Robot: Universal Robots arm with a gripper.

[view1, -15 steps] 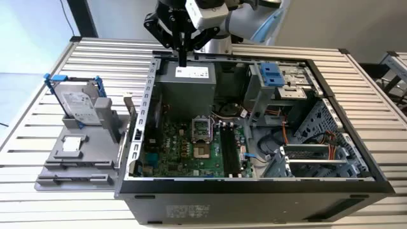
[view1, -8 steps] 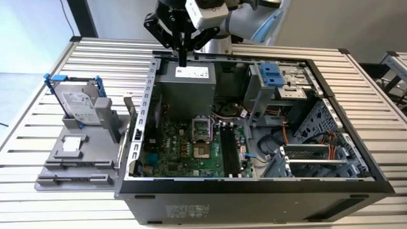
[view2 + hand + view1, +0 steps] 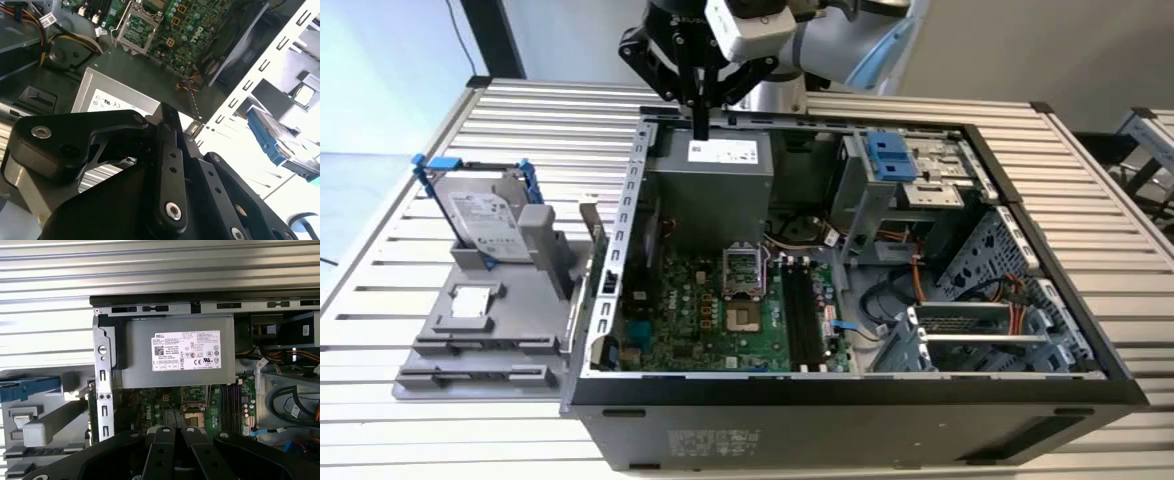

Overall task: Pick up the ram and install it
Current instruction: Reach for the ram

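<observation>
The closed fingers of the black two-fingered tool are seen as a narrow, dark strip. They point straight down, with nothing between them.

In the exterior view they hang over the far left part of the open black computer case (image 3: pixel 854 398). They are above the grey power-supply box with a white label (image 3: pixel 710 172), apart from both, with open air on every side.

From the fingers, the green motherboard (image 3: pixel 683 318) lies at six o'clock. Its long black slots (image 3: pixel 801 322) lie at five o'clock, open from above. A square metal socket frame (image 3: pixel 744 290) lies just beside them at nine o'clock, and loose cables (image 3: pixel 887 300) lie at three o'clock.

Outside the case, at eight o'clock on the slatted metal table (image 3: pixel 547 120), a grey holder (image 3: pixel 520 330) carries a silver hard drive in a blue-edged bracket (image 3: pixel 487 222) and a small square silver plate (image 3: pixel 472 298).
</observation>
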